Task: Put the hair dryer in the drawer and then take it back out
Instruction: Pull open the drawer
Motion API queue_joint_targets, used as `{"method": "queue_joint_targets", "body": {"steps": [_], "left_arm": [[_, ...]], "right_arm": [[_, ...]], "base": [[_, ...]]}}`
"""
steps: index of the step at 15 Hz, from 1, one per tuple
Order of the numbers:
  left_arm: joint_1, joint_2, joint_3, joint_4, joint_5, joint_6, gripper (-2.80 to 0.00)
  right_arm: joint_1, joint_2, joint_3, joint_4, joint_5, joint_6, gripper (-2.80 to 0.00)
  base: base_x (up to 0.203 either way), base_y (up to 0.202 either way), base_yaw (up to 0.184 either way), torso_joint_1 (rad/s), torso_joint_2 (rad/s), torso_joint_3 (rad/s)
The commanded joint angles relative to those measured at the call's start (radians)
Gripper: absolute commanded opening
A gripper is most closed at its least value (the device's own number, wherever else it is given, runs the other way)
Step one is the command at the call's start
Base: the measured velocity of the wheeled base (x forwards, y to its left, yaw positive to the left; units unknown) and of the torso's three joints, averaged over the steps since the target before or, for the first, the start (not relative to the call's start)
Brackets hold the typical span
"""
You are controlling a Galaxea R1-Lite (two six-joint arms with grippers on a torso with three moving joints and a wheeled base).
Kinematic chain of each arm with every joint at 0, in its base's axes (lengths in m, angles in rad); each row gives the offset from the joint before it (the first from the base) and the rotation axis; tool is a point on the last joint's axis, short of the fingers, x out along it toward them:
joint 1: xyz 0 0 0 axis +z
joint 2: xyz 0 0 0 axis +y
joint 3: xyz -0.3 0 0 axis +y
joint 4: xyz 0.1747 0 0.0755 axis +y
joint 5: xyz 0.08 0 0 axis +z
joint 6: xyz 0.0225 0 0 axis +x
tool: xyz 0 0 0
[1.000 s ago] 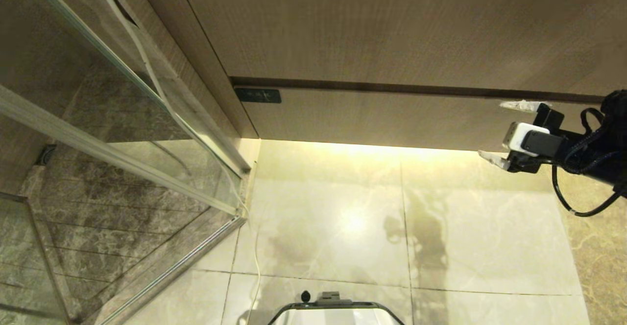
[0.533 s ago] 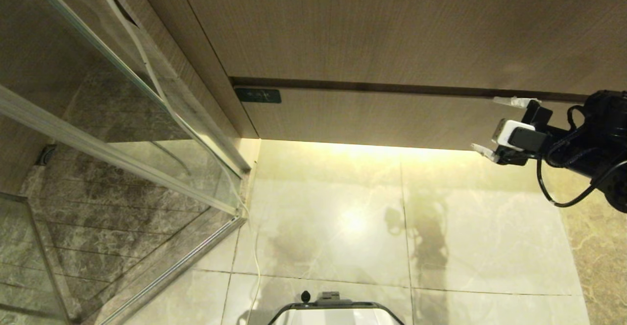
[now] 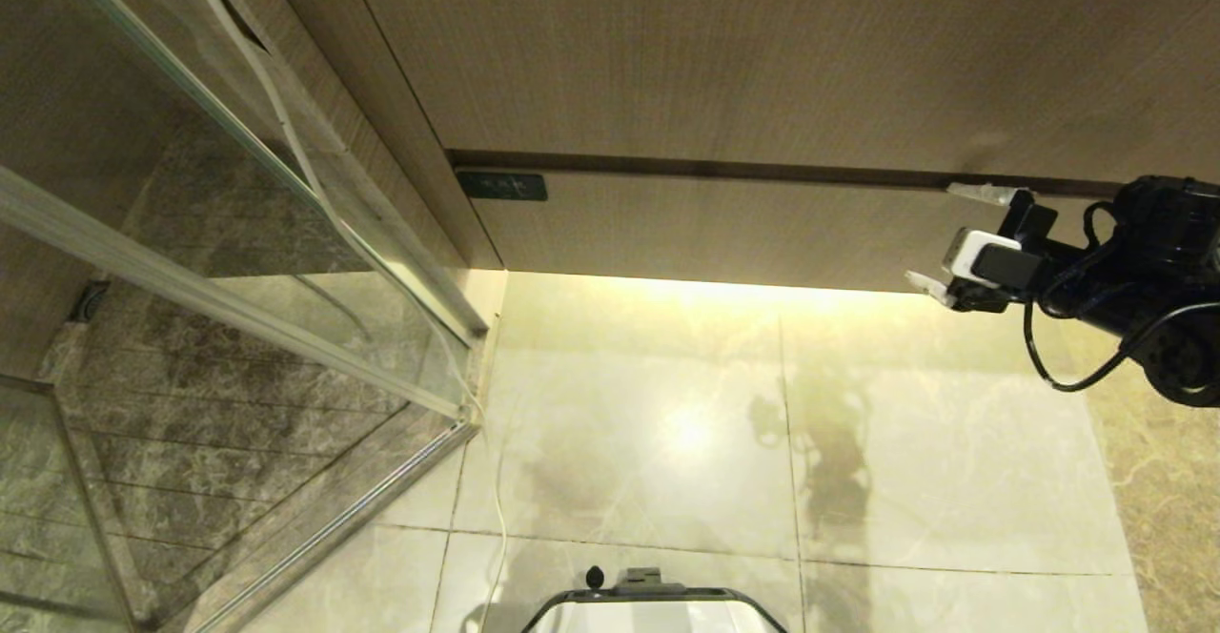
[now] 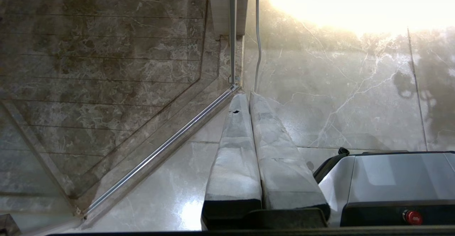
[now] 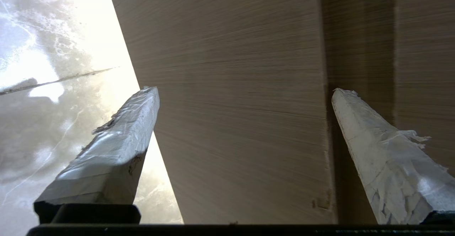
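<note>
Landmark: the drawer [image 3: 762, 228], a shut, flat wood-grain front forming the lower band of the vanity, with a dark seam [image 3: 743, 171] along its top edge.

Marble floor [image 3: 667, 404] lies below the drawer front, lit by a warm strip of light right under its bottom edge. Glass shower partition [image 3: 238, 233] stands well to the left of the drawer, its metal frame meeting the floor at the vanity's corner. A pale cord [image 3: 496, 509] runs down that corner and across the floor. A small dark plate [image 3: 501, 185] sits at the drawer's upper left corner.

Right gripper [image 3: 944, 237] is at the drawer's right end, fingers spread wide, holding nothing; one tip is by the seam, the other near the bottom edge. In the right wrist view the taped fingers [image 5: 117, 147] straddle the front.

Left gripper [image 4: 250, 101] hangs over the floor, away from the drawer, fingers pressed together, empty.

Hair dryer: not visible in any view.
</note>
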Motion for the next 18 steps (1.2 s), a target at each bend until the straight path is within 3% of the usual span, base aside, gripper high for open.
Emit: {"method": "queue_joint_targets", "body": {"steps": [1,8,16,17,18], "left_arm": [[0.0,0.0,0.002,0.0,0.0,0.0,-2.8],[0.0,0.0,0.002,0.0,0.0,0.0,-2.8],[0.0,0.0,0.002,0.0,0.0,0.0,-2.8],[0.0,0.0,0.002,0.0,0.0,0.0,-2.8],[0.0,0.0,0.0,0.0,0.0,0.0,-2.8]], "right_arm": [[0.003,0.029,-0.016,-0.023,0.003,-0.008,0.0],[0.002,0.107,-0.039,-0.089,-0.017,-0.008,0.0],[0.008,0.091,-0.013,-0.007,-0.175,0.089,0.0],[0.012,0.075,0.001,0.03,-0.239,0.119,0.0],[0.016,0.068,0.009,0.04,-0.255,0.14,0.0]], "base": [[0.0,0.0,0.0,0.0,0.0,0.0],[0.0,0.0,0.0,0.0,0.0,0.0],[0.0,0.0,0.0,0.0,0.0,0.0],[0.0,0.0,0.0,0.0,0.0,0.0],[0.0,0.0,0.0,0.0,0.0,0.0]]}}
